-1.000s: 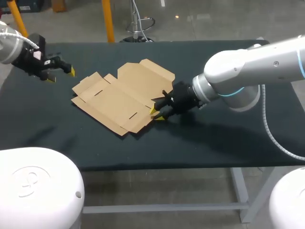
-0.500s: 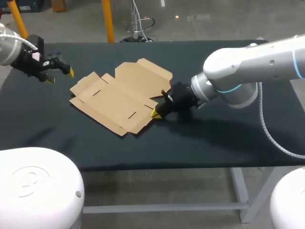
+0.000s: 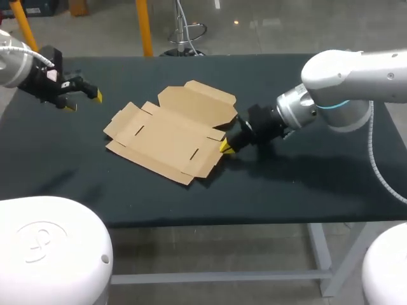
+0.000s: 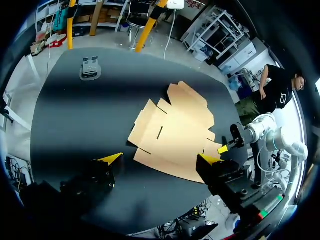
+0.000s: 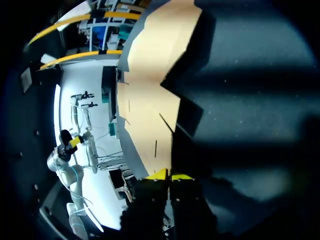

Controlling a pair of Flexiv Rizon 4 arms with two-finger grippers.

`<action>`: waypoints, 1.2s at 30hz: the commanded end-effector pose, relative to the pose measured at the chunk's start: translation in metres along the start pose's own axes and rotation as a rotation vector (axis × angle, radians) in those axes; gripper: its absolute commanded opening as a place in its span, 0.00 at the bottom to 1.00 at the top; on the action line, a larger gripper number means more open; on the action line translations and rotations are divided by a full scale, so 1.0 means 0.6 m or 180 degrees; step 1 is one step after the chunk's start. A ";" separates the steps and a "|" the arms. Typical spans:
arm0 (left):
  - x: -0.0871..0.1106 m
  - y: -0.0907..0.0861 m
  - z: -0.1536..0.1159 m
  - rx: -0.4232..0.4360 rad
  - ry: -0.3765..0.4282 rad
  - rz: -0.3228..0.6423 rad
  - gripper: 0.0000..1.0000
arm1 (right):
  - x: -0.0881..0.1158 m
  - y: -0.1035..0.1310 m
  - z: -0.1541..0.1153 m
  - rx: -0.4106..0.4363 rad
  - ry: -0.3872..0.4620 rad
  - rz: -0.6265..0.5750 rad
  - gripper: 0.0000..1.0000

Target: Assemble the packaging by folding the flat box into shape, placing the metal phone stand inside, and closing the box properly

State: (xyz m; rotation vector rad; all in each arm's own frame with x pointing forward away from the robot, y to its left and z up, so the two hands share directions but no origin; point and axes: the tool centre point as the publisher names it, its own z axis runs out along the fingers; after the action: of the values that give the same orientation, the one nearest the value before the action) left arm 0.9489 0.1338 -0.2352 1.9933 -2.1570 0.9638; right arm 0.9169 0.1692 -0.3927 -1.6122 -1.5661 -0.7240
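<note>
Right wrist view: right tool (image 5: pixel 170 176), nearly closed, pinches flat box (image 5: pixel 147 100).

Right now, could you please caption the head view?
Right gripper pinching the flat cardboard box; left gripper hovering open.

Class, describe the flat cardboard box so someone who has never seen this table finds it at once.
Look at the dark table; near its middle lies the cardboard box, unfolded flat, one flap pinched by the right gripper. It is the only tan sheet there, cut with slits and flaps, unlike the small grey phone stand lying apart.
</note>
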 end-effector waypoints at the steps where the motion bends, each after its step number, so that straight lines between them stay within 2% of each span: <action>1: 0.007 -0.003 0.006 -0.0013 -0.0023 -0.0003 1.00 | -0.012 0.006 -0.023 0.0165 0.0006 -0.0006 0.00; 9: 0.015 -0.007 0.011 -0.0026 -0.0020 -0.0001 1.00 | -0.038 0.018 -0.049 0.0446 -0.0113 -0.0012 0.00; 10: 0.017 -0.007 0.012 -0.0026 -0.0021 0.0001 1.00 | -0.039 0.018 -0.050 0.0434 -0.0123 -0.0013 0.07; 12: 0.018 -0.008 0.012 -0.0025 -0.0025 0.0004 1.00 | -0.041 0.018 -0.052 0.0395 -0.0181 -0.0012 0.65; 13: 0.019 -0.008 0.013 -0.0026 -0.0027 0.0005 1.00 | -0.042 0.016 -0.052 0.0355 -0.0203 -0.0006 0.80; 14: 0.020 -0.008 0.013 -0.0026 -0.0029 0.0006 1.00 | -0.042 0.015 -0.052 0.0326 -0.0237 -0.0008 0.87; 16: 0.021 -0.008 0.014 -0.0027 -0.0027 0.0009 1.00 | -0.042 0.011 -0.050 0.0271 -0.0262 -0.0011 0.91; 19: 0.022 -0.008 0.016 -0.0037 -0.0032 0.0015 1.00 | -0.043 0.008 -0.045 0.0142 -0.0268 0.0013 0.87; 21: 0.023 -0.007 0.017 -0.0047 -0.0040 0.0021 1.00 | -0.044 0.007 -0.043 0.0040 -0.0239 0.0032 0.77; 23: 0.023 -0.007 0.017 -0.0056 -0.0047 0.0021 1.00 | -0.043 0.003 -0.041 -0.0068 -0.0219 0.0043 0.60; 25: 0.023 -0.007 0.017 -0.0059 -0.0055 0.0015 1.00 | -0.041 0.001 -0.039 -0.0145 -0.0228 0.0045 0.49; 30: 0.025 -0.005 0.018 -0.0053 -0.0036 0.0034 1.00 | -0.041 -0.002 -0.035 -0.0406 -0.0176 0.0112 0.40; 36: 0.021 -0.002 0.020 -0.0071 -0.0005 0.0041 1.00 | -0.040 0.002 -0.022 -0.0514 -0.0161 0.0159 0.36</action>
State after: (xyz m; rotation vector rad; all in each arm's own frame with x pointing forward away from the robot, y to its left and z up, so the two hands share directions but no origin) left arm 0.9523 0.1157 -0.2386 1.9738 -2.1735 0.9389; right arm 0.9221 0.1402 -0.4042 -1.7485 -1.5342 -0.7570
